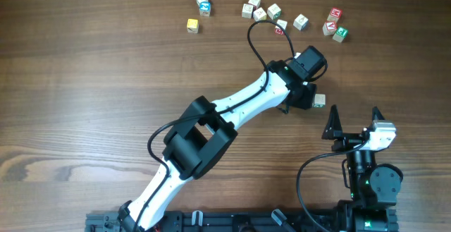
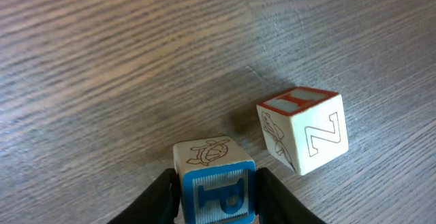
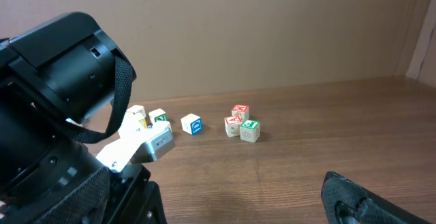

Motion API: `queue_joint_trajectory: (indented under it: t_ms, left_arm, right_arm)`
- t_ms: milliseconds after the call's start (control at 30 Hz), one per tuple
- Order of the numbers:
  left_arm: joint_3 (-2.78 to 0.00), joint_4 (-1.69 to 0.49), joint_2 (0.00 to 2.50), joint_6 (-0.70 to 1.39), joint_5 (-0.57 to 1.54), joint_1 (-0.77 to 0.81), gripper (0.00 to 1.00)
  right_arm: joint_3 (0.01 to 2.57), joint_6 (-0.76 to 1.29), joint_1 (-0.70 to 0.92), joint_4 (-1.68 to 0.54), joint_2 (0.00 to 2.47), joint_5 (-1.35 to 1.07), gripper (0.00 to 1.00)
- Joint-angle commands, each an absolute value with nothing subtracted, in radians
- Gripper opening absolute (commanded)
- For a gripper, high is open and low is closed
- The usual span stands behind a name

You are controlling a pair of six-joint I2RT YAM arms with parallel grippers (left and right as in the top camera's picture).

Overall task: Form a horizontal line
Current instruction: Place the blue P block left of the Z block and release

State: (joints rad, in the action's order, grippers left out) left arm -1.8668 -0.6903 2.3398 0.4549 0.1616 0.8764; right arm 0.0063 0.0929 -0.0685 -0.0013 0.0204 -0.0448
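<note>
My left gripper (image 2: pixel 216 197) is shut on a blue-faced letter cube (image 2: pixel 214 186) with a turtle drawing on its top, resting at table level. A pale cream cube (image 2: pixel 303 129) with a "Z" face and a red-rimmed top sits just to its right, a small gap apart and slightly turned. In the overhead view the left gripper (image 1: pixel 304 96) hides the blue cube, and the cream cube (image 1: pixel 319 100) shows at its right. My right gripper (image 1: pixel 352 117) is open and empty, held well above the table's front right, and its fingers frame the right wrist view (image 3: pixel 252 203).
Several loose letter cubes lie along the far edge: a yellow one (image 1: pixel 192 25), a blue-faced one (image 1: pixel 205 8), a pale cluster (image 1: pixel 260 13), and a red and green group (image 1: pixel 335 24), also in the right wrist view (image 3: pixel 240 123). The left arm (image 1: pixel 232 108) crosses the middle.
</note>
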Motion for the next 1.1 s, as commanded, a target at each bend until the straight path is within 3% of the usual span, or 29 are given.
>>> queue_joint_trajectory:
  t_ms: [0, 167, 433, 567, 700, 1067]
  left_arm:
    - [-1.865, -0.688, 2.353, 0.463, 0.171, 0.867, 0.33]
    - [-1.865, -0.679, 2.353, 0.533, 0.184, 0.868, 0.3]
    - [-1.865, -0.662, 2.35, 0.532, 0.246, 0.866, 0.34]
    - [-1.865, -0.662, 2.317, 0.528, 0.236, 0.866, 0.55]
    - [-1.865, -0.67, 2.267, 0.475, 0.204, 0.866, 0.64]
    - [-1.865, -0.73, 2.224, 0.475, 0.145, 0.797, 0.64]
  right_arm:
    - [0.005, 0.107, -0.072, 0.001, 0.016, -0.054, 1.0]
    - [0.005, 0.107, -0.072, 0.001, 0.016, -0.054, 1.0]
    - [0.005, 0.107, -0.072, 0.001, 0.016, -0.054, 1.0]
    - [0.005, 0.107, -0.072, 0.001, 0.016, -0.054, 1.0]
    - [0.005, 0.107, -0.072, 0.001, 0.016, -0.054, 1.0]
    - [0.005, 0.107, -0.072, 0.001, 0.016, -0.054, 1.0]
